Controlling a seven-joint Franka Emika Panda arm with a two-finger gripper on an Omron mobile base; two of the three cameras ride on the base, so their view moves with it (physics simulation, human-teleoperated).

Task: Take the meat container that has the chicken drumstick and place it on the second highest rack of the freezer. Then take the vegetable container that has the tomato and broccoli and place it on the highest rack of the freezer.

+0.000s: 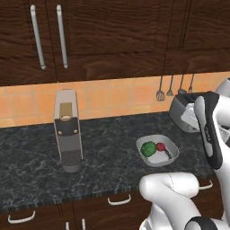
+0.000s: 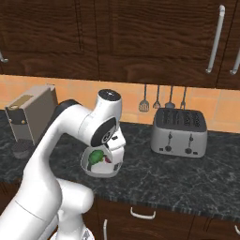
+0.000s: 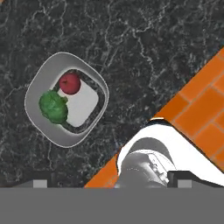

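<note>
Flanking base views — shared counter [image 1: 103,152]

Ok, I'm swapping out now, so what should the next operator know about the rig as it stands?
Gripper: open, holding nothing, looking down on the counter from above.
Vegetable dish: on the counter, untouched, with the tomato and broccoli side by side inside. It sits between the coffee machine and the toaster.
Done: nothing that can be confirmed here; the meat container's rack is out of sight.
Left: grasp the dish and put it on the freezer's highest rack; check the drumstick container too.
</note>
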